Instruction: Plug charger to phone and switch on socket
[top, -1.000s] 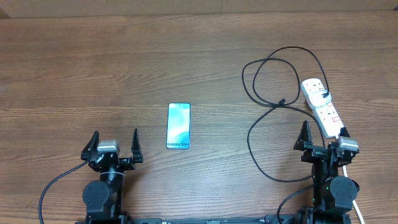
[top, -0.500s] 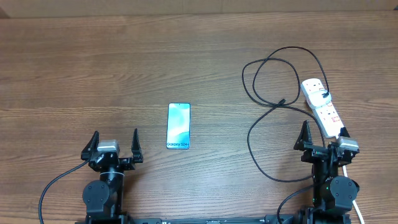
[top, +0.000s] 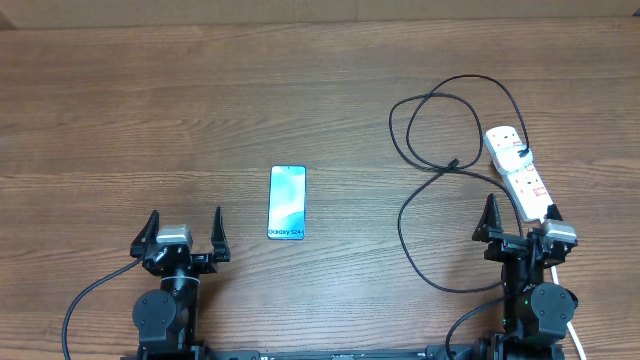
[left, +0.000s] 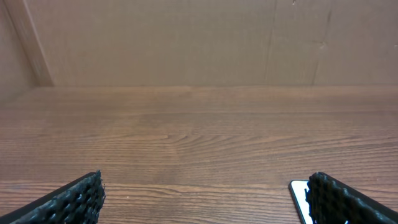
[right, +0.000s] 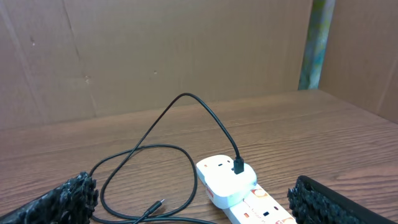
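Observation:
The phone (top: 287, 202) lies flat, screen up, on the wooden table, just ahead and to the right of my left gripper (top: 183, 225), which is open and empty. Only the phone's corner (left: 300, 198) shows in the left wrist view, beside the right finger (left: 348, 200). The white socket (top: 519, 172) lies at the right, directly ahead of my open, empty right gripper (top: 520, 212). The charger's black cable (top: 437, 100) loops left of the socket. Its cable end sits in a white adapter (right: 225, 180) on the strip's far end, and its connector tip (right: 155, 206) lies loose on the table.
A brown cardboard wall (left: 199, 43) closes off the back of the table. The socket's white cord (top: 573, 332) runs down past the right arm's base. Bare wood (top: 150, 110) spans the left and far side.

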